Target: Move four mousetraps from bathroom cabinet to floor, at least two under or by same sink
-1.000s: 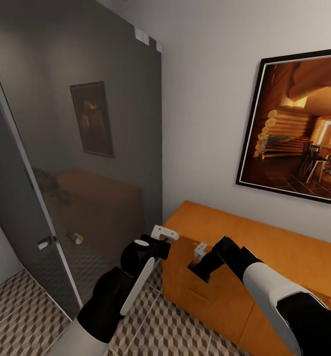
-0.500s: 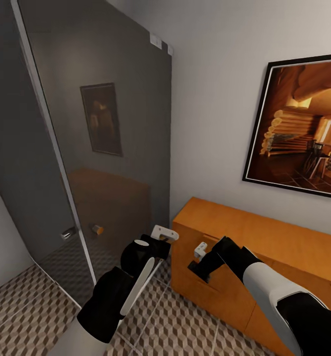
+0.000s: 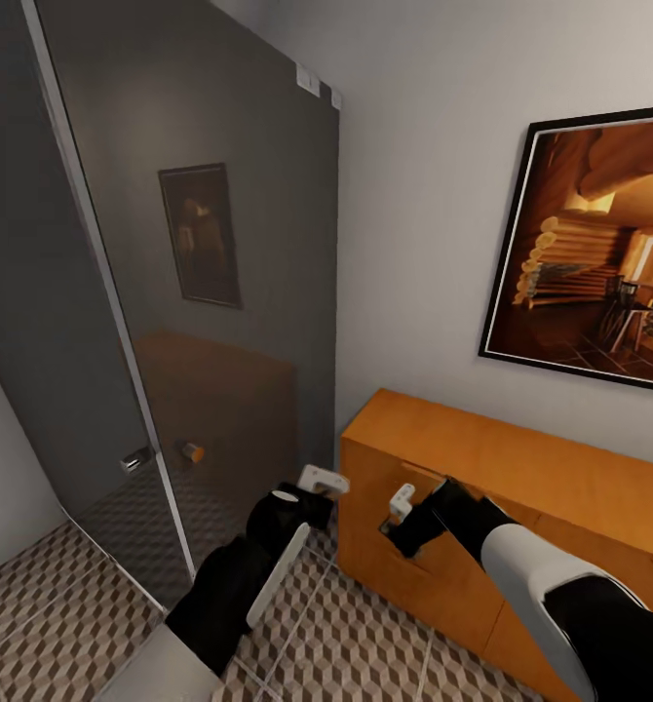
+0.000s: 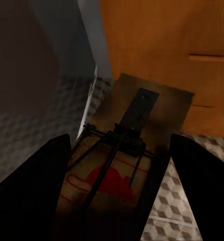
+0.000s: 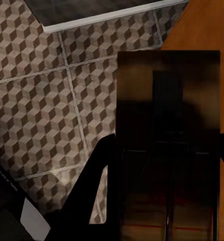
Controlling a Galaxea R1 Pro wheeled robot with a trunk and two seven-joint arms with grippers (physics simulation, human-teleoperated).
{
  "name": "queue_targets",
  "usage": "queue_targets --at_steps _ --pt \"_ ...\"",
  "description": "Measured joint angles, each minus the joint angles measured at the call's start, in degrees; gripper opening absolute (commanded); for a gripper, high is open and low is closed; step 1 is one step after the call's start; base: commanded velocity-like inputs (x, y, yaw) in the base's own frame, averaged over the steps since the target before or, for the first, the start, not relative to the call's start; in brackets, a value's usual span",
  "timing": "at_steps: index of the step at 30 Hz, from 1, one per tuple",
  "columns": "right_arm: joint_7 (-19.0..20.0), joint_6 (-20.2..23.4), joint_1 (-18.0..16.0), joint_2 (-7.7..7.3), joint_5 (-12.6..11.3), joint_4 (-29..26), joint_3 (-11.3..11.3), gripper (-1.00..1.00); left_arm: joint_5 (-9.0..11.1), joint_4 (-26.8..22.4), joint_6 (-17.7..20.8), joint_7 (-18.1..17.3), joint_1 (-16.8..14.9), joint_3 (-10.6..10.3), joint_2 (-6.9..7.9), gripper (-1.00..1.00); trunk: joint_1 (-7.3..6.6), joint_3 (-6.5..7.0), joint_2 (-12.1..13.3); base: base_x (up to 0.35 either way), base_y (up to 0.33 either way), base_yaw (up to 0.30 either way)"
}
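Note:
Both grippers hold mousetraps in front of the orange-brown cabinet point(image 3: 521, 468). My left gripper point(image 3: 312, 494) is shut on one mousetrap point(image 3: 324, 479). In the left wrist view this mousetrap point(image 4: 137, 115) lies between the dark fingers point(image 4: 36, 186), showing its black spring bar and red print. My right gripper point(image 3: 404, 517) is shut on a second mousetrap point(image 3: 402, 500), close to the cabinet's front corner. In the right wrist view that mousetrap point(image 5: 167, 100) hangs over the cube-patterned bathroom floor point(image 5: 41, 100) and the cabinet edge point(image 5: 207, 25). The sink is out of view.
A tall dark glass shower door point(image 3: 200, 273) with a pale frame stands to the left, close to my left arm. A framed picture point(image 3: 590, 283) hangs on the wall above the cabinet. Patterned floor tiles point(image 3: 365, 643) stretch in front of the cabinet.
The head camera swung left a second ago, then held still. Both grippers have dropped slightly with their mousetraps still held.

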Motion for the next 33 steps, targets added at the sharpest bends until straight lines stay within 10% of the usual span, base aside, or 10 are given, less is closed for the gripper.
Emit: queue_targets --at_steps 5,6,16,23,30,33 --pt "-5.15 -8.52 0.00 0.08 -2.97 9.90 -0.63 -1.00 0.03 12.45 -8.78 -0.02 0.00 0.09 0.09 -1.00 0.00 0.00 0.00 0.000 0.000 0.000" --pt "-7.78 -12.70 0.13 0.03 -7.07 14.18 -0.14 -1.00 0.63 18.45 -12.82 0.00 0.00 0.14 0.41 -1.00 -0.02 -0.01 -0.02 0.000 0.000 0.000" --pt "-19.74 -23.13 10.73 -0.81 -13.78 17.93 -0.22 -1.00 12.35 59.98 -46.93 -0.48 -0.01 0.94 2.98 -1.00 -0.01 -0.01 -0.01 0.000 0.000 0.000" --pt "-28.84 -27.20 18.71 -2.99 -25.32 17.78 -0.74 -1.00 21.11 71.64 -54.68 -8.78 0.25 0.87 8.59 -1.00 -0.01 0.00 -0.01 0.000 0.000 0.000" --pt "-34.65 -31.69 24.61 -6.65 -29.41 17.76 -0.89 -1.00 29.67 73.45 -62.35 -15.25 5.65 0.85 14.92 -1.00 -0.01 0.00 -0.01 0.000 0.000 0.000" --pt "-38.06 -36.72 26.34 -8.09 -35.62 17.77 -1.01 -1.00 33.29 73.55 -67.81 -15.58 8.36 0.84 16.08 -1.00 -0.01 0.00 -0.01 0.000 0.000 0.000"
